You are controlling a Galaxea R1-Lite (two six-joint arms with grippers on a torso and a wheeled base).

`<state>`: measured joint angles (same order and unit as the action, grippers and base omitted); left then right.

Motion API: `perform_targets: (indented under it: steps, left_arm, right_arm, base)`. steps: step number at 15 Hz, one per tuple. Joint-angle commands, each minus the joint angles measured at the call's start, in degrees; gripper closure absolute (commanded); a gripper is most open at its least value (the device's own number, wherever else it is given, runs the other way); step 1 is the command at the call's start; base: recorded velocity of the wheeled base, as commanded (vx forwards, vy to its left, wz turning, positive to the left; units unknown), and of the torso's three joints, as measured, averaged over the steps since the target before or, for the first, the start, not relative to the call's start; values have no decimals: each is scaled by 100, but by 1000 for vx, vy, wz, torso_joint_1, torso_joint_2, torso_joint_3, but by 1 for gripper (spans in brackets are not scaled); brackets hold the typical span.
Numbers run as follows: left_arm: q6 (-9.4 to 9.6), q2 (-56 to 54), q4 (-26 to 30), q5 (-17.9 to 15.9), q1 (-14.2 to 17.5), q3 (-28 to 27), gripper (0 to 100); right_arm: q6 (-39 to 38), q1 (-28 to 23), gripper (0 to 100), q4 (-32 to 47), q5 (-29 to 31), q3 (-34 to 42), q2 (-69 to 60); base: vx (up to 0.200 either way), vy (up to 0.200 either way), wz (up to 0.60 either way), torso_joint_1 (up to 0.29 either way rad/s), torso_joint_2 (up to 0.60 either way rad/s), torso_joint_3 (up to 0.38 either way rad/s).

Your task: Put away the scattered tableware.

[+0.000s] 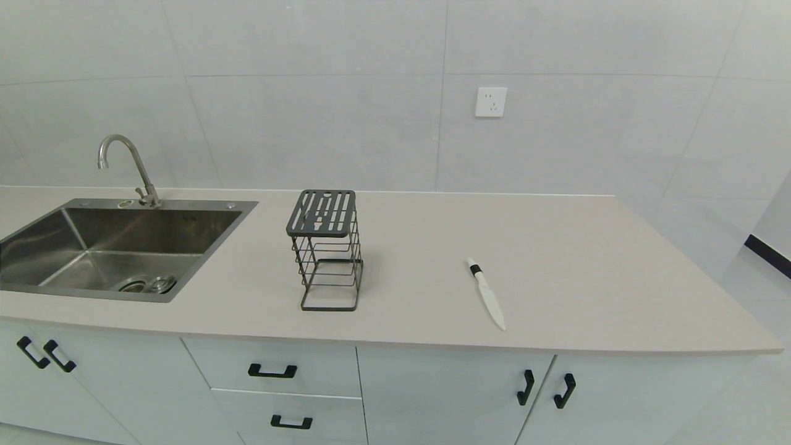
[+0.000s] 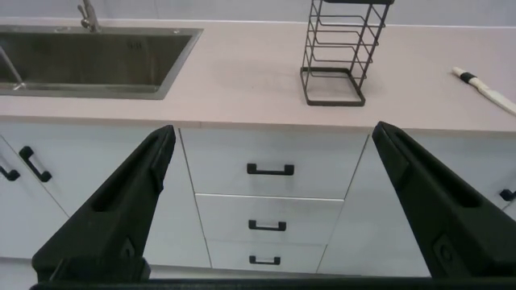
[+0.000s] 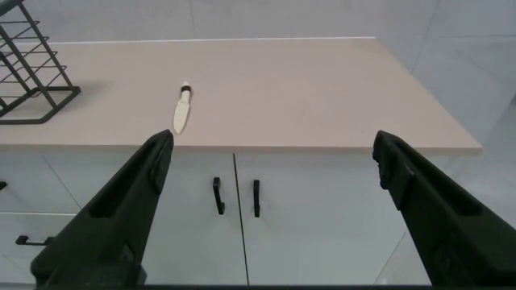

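Your left gripper [image 2: 274,133] has its fingers [image 2: 129,209] spread wide with nothing between them. It faces the drawer fronts [image 2: 270,197] under the worktop [image 2: 242,80], short of the front edge. Past that edge the wire rack [image 2: 337,52] stands upright, and the sink [image 2: 97,56] is set into the surface on the robot's left.

Your right gripper [image 3: 274,138] is the same: fingers [image 3: 121,217] apart, holding nothing. It faces the pair of cabinet doors [image 3: 235,201] below the worktop's right stretch.

The knife [image 3: 183,110] lies flat beyond the right gripper, well apart from both arms. In the head view the knife [image 1: 486,293] is white with a black band near its far end. Its pointed end is turned toward the front edge of the worktop [image 1: 587,247], slightly to the right.

The dark wire rack [image 1: 325,247] stands to the knife's left, clearly apart from it. It has a slotted top plate, and I can see nothing in its frame.

Farther left again is the steel sink [image 1: 154,225], with a curved tap [image 1: 126,161] at its back rim. On the tiled wall behind, above the worktop's right half, is a white socket [image 1: 491,102].
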<state>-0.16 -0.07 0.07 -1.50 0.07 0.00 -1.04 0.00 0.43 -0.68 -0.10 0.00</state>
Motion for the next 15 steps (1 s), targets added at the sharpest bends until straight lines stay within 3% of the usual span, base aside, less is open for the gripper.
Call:
perform_targets:
  steps: [1, 3, 8, 11, 15]
  left_arm:
    - [-2, 7, -7, 1, 1, 0, 0]
    - [-28, 7, -7, 18, -7, 0, 0]
    - [-19, 7, -7, 27, 1, 0, 0]
    - [-28, 7, -7, 18, -7, 0, 0]
    - [7, 7, 1, 9, 1, 0, 0]
  right_arm:
    - [-2, 0, 0, 1, -2, 1, 0]
    - [7, -9, 0, 1, -2, 1, 0]
    - [7, 0, 0, 1, -2, 1, 0]
    - [7, 0, 0, 1, -2, 1, 0]
    - [7, 0, 0, 1, -2, 1, 0]
  base:
    - [200, 0, 0, -2, -17, 2]
    - [0, 0, 0, 0, 0, 0]
    - [200, 0, 0, -5, -2, 0]
    - [0, 0, 0, 0, 0, 0]
    - [200, 0, 0, -1, 5, 2]
